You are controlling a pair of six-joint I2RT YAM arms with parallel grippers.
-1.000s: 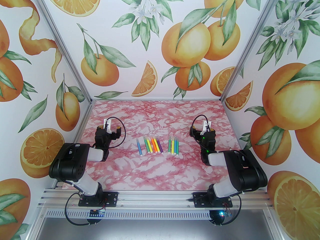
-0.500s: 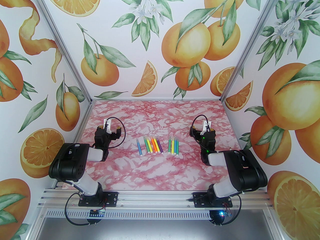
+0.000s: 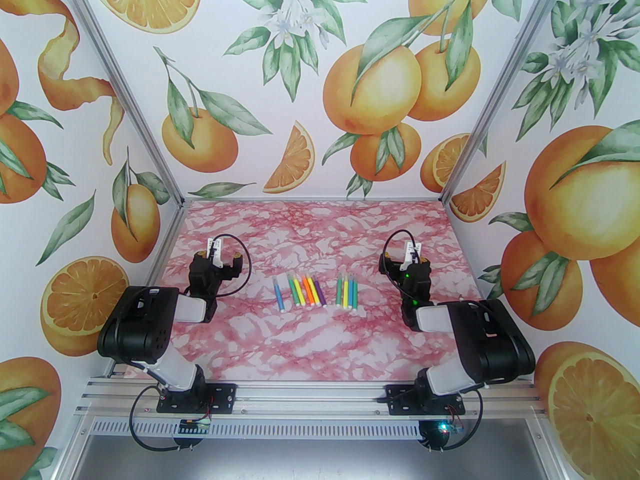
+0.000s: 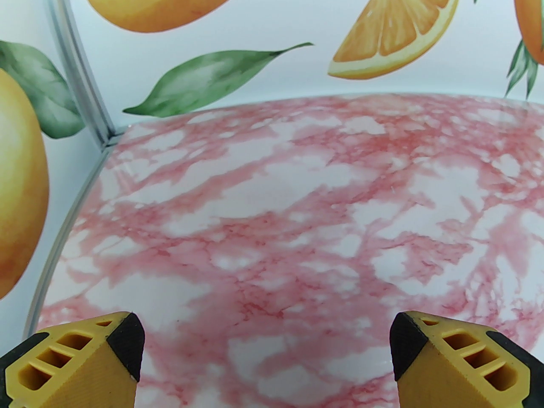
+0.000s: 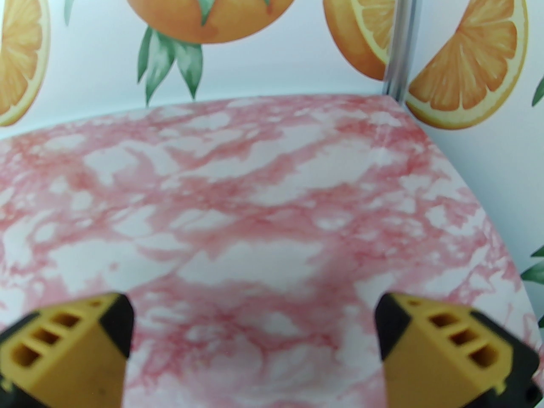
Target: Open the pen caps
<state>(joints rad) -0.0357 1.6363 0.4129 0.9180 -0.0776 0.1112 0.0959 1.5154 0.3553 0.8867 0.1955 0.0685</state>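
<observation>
Pink marble table (image 3: 310,363): left gripper (image 4: 267,344) is fully spread and empty. The pens (image 3: 308,291) lie mid-table in two groups, the pen caps (image 3: 304,279) apparently all fitted. Right gripper (image 5: 254,332) is likewise spread and empty. No cap is removed yet.

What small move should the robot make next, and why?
Probably swing the left hand toward the blue pen at the row's left end: it and the right hand stand open and empty, and the pens lie untouched between them.
</observation>
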